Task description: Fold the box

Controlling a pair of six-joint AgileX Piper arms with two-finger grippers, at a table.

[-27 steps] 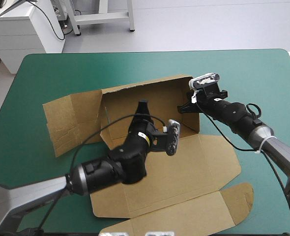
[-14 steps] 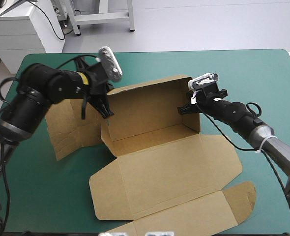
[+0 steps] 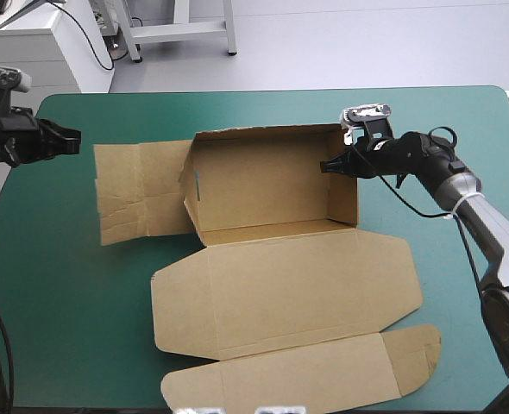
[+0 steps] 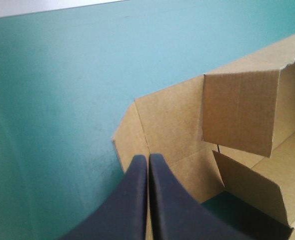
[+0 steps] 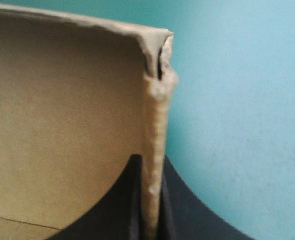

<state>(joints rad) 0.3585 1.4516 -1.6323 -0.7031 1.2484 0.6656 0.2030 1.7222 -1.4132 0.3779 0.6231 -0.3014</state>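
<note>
- The brown box (image 3: 272, 285), a cut sheet of corrugated board, lies at the middle of the table's teal-green cover (image 3: 65, 285), partly raised into an open tray.
- Its far wall (image 3: 263, 172) and two end walls stand upright. A wide lid panel (image 3: 289, 297) lies flat toward the near edge, with a narrower rounded flap (image 3: 306, 379) beyond it at the near edge.
- A creased side flap (image 3: 138, 194) lies flat on the cover to the left of the tray.
- The right gripper (image 3: 328, 166) reaches in from the right. Its black fingers (image 5: 175, 200) pinch the right end wall (image 3: 342, 190) close to its far top corner, one finger inside the tray and one outside, with the board's edge between them.
- The left gripper (image 3: 69, 138) hangs at the table's far-left edge, well apart from the box. Its fingers (image 4: 132, 200) are pressed together into one point with nothing between them, and they aim toward the flat side flap.
</note>
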